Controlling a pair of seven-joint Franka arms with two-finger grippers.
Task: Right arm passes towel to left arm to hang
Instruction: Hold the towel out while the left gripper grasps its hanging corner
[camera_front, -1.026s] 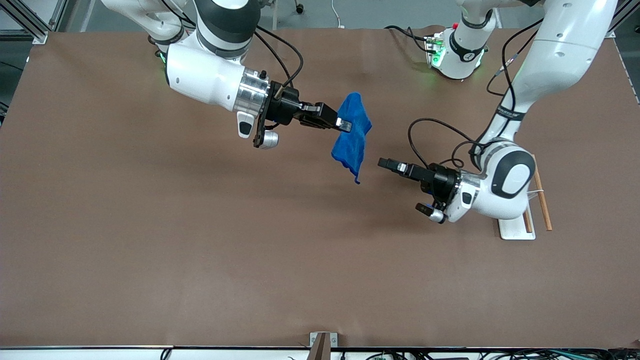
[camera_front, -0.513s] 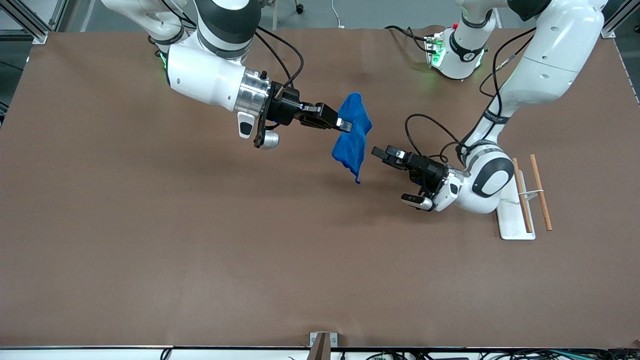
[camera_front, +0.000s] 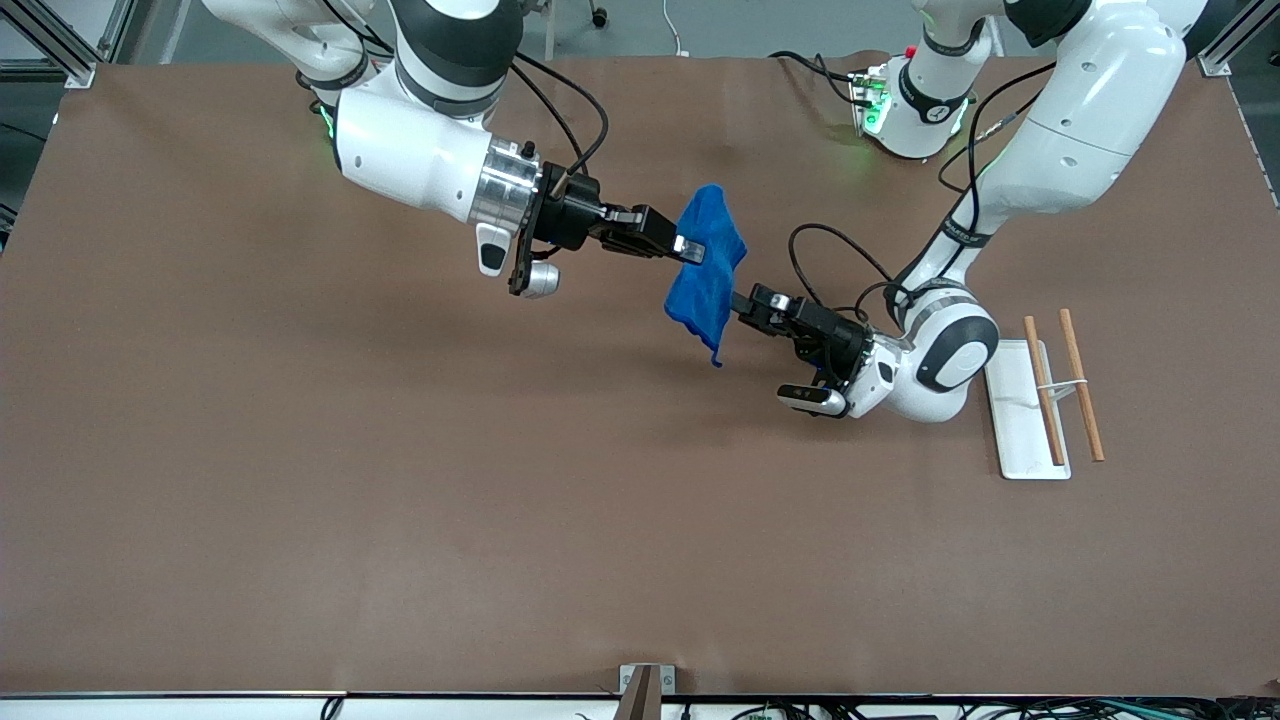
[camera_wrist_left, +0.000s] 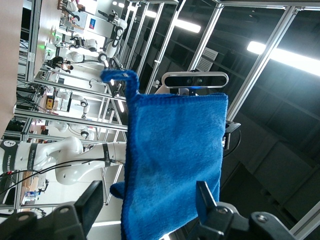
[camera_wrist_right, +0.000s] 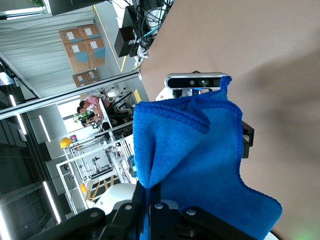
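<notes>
Right gripper (camera_front: 688, 247) clamps the towel (camera_front: 706, 272), hanging above mid-table; left gripper (camera_front: 748, 303), fingers (camera_wrist_left: 90, 200) spread, flanks its edge; advise closing firmly before right lets go.

Right claw (camera_wrist_right: 150, 205) pinching bunched blue towel (camera_wrist_right: 200, 165); brown table (camera_wrist_right: 260, 45) past it.

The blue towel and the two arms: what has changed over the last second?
The left gripper moved in toward the hanging towel; its open jaws now straddle the towel's edge and have begun to close. The white rack, earlier partly covered by that arm, now shows. The right gripper stayed put, holding the towel.
</notes>
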